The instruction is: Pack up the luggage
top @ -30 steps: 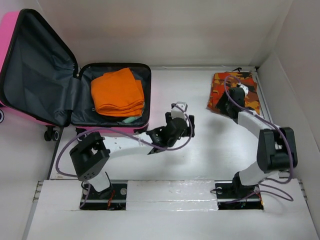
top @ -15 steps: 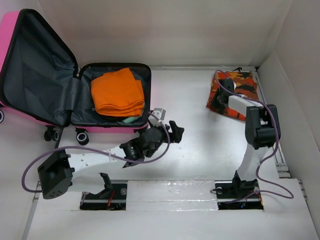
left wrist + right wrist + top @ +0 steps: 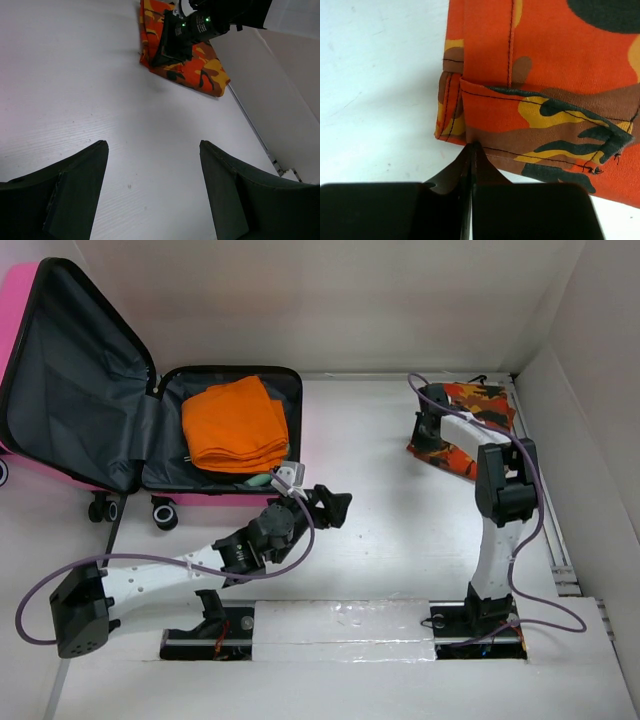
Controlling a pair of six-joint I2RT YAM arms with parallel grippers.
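The luggage point(image 3: 22, 300) lies open at the back left, its pink lid leaning up and its dark-lined base point(image 3: 165, 465) flat on the table. A folded orange garment point(image 3: 235, 425) rests in the base. A folded orange camouflage cloth point(image 3: 482, 400) point(image 3: 200, 70) point(image 3: 545, 75) lies at the back right. My right gripper point(image 3: 422, 440) point(image 3: 471, 146) point(image 3: 159, 60) is shut, its tips pinching the near hem of that cloth. My left gripper point(image 3: 335, 508) point(image 3: 152, 142) hangs open over bare table in the middle, nothing between its fingers.
White walls close in the back and the right side point(image 3: 590, 440). A pale green item point(image 3: 258, 480) peeks out beneath the orange garment. The suitcase's black wheels point(image 3: 160, 512) stand at its near edge. A metal rail point(image 3: 560, 550) runs along the table's right edge.
My right gripper has closed on the camouflage cloth's near-left edge after coming down on it. My left arm has drawn back toward its base and risen, gripper still open.
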